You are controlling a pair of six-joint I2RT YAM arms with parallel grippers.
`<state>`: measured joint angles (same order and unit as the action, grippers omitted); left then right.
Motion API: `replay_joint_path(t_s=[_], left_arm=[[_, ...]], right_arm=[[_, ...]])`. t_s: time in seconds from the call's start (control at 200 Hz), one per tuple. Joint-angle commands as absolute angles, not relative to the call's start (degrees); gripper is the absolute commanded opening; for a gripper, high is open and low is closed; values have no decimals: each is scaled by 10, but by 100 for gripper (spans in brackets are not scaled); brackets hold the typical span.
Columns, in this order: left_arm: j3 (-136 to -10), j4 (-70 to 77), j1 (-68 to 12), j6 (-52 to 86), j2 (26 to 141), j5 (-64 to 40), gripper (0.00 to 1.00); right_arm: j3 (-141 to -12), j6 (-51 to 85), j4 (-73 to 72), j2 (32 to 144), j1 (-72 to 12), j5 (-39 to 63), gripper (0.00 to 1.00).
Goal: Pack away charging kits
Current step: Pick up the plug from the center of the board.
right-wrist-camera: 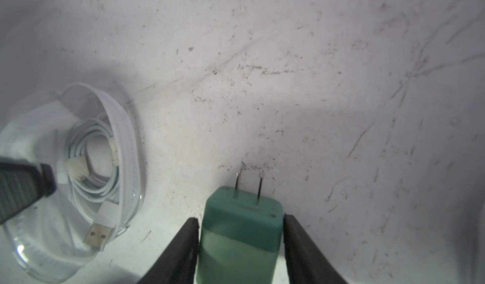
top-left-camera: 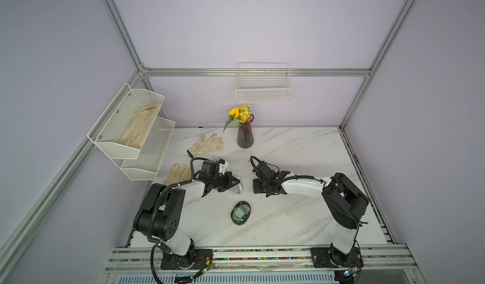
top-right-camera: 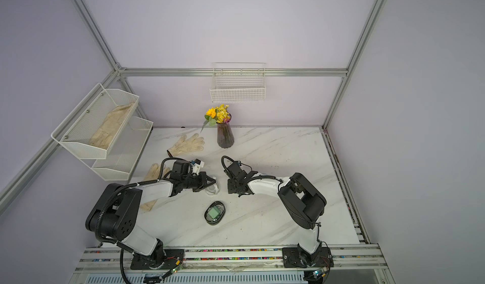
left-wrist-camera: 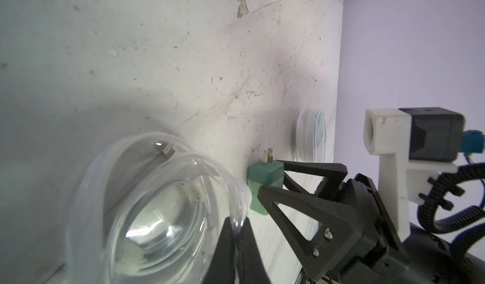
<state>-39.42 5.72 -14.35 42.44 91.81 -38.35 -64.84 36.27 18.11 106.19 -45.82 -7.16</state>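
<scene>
My left jaws are pinching shut on the rim of a small oval clear plastic case (left-wrist-camera: pixel 157 217). It is lying open on the white marble-patterned surface (top-left-camera: pixel 288 217), with a coiled thin white cable (right-wrist-camera: pixel 109 188) sitting inside it. My right jaws are gripping a mint green square plug adapter (right-wrist-camera: pixel 241 232) by two opposite sides, with its prongs pointing away from my wrist. They are holding it just beside the open case, at its three o'clock, low over the surface, and I cannot tell whether it is touching. At the open case's six o'clock a closed dark-rimmed oval case (top-left-camera: pixel 248 210) is lying with a second mint green adapter (top-right-camera: pixel 214 213) showing through its lid. A cream fabric glove (top-left-camera: pixel 207 144) is lying at eleven o'clock, and a dark ribbed vase of yellow flowers (top-left-camera: pixel 245 137) is standing at twelve.
</scene>
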Motion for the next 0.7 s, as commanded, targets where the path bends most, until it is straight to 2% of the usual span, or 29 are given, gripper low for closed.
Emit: replay_joint_path(t_s=[0.0, 0.11, 0.2, 0.37, 0.695], left_arm=[[-425, 63, -147, 416, 901, -386, 0], [-429, 60, -147, 413, 903, -395, 0], [-436, 48, -146, 406, 899, -406, 0], [-444, 53, -139, 406, 903, -446, 0], [-418, 125, -118, 441, 902, -506, 0]], right_arm=[[-662, 367, 202, 1067, -462, -94, 41], [-672, 361, 211, 1069, -461, -96, 29], [-676, 352, 202, 1050, -461, -88, 25], [-688, 339, 139, 1022, -461, 5, 25], [-715, 345, 60, 1088, -456, 132, 24]])
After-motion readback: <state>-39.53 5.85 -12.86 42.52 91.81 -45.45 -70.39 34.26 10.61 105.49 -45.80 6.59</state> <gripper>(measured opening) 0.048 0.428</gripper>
